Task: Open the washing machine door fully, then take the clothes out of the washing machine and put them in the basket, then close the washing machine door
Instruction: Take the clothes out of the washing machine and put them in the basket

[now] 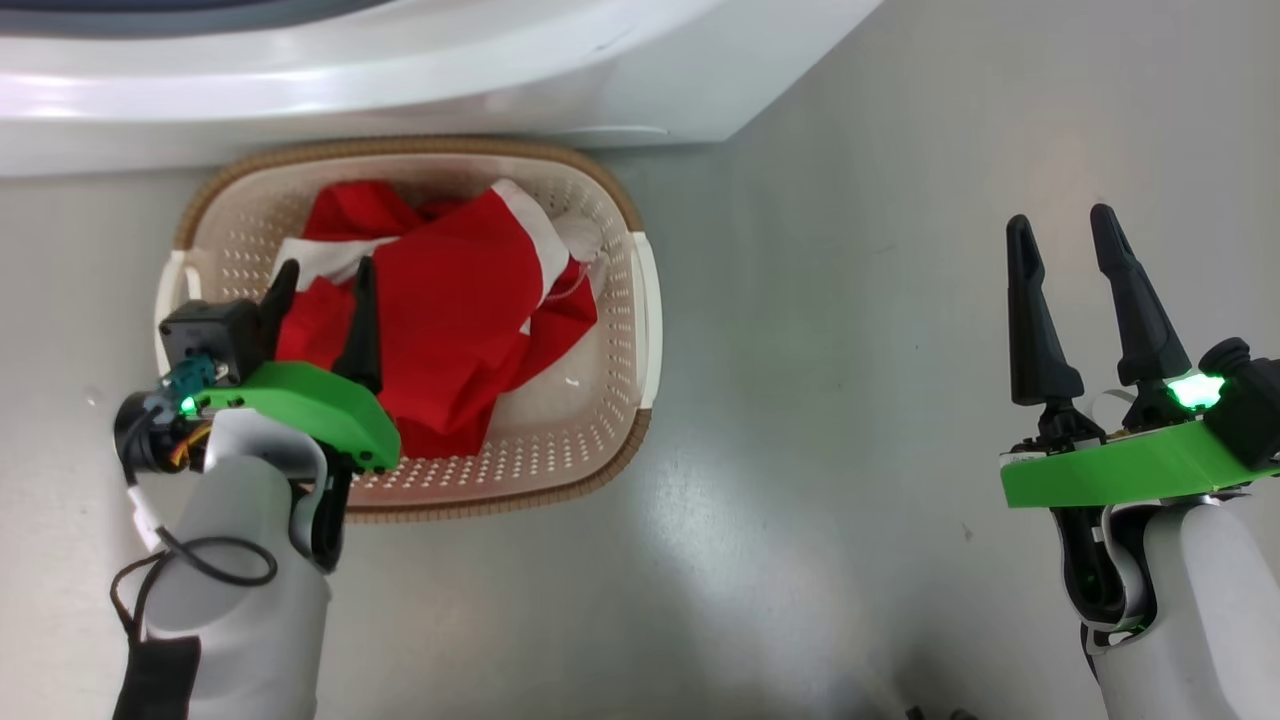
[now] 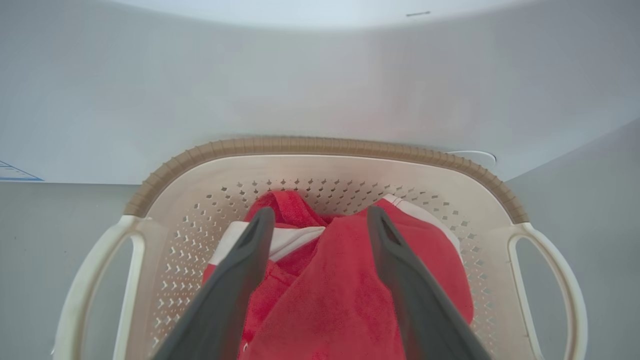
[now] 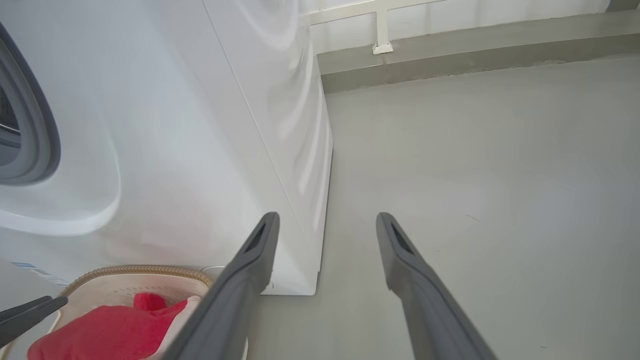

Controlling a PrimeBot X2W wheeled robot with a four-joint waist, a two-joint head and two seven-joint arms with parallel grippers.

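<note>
Lying heaped in the cream perforated basket at the upper left of the head frame, the red clothes with white trim fill most of it. One white edge rides up the right-hand wall, close to the brown rim.

Your left gripper hangs directly over the heap, jaws parted and nothing between them. In the left wrist view the two dark fingers straddle a fold of red cloth; whether the tips touch it cannot be told. That is your main hazard: lift out at a slant and a fingertip could hook the fold and drag a garment over the rim onto the grey floor.

The basket looks light, so a snag or a knock on its white handle could tip or slide it. It stands hard against the white washing machine, so a low sweep toward the door risks clipping it.

Your right gripper, at the lower right, is spread wide and empty above the floor, well apart from everything.
</note>
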